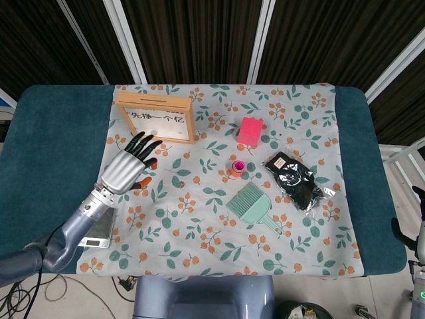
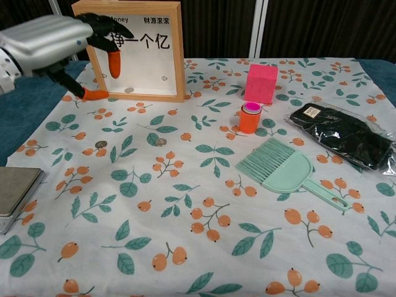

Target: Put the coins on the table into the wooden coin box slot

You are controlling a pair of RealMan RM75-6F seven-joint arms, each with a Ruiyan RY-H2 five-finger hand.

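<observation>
My left hand (image 1: pixel 125 169) hovers empty, fingers spread, above the cloth. The nearer coin (image 2: pixel 101 145) probably lies right beneath it; another coin (image 1: pixel 177 180) sits just to its right.

I count 2 coins (image 2: pixel 100 144) (image 2: pixel 161 142), 1 coin box (image 2: pixel 137 51), 1 brush (image 2: pixel 281 169), 1 pink block (image 2: pixel 260 83), 1 scale (image 2: pixel 17 193), 1 black pkg (image 2: pixel 341 133), 1 orange cup (image 2: pixel 249 117).

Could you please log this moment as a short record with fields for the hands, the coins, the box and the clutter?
left hand: open, empty, raised above the cloth
right hand: off the table
coins: two on the cloth, left coin, right coin
wooden coin box: upright, one coin inside
clutter: pink block, orange cup, green brush, black bag, scale
</observation>
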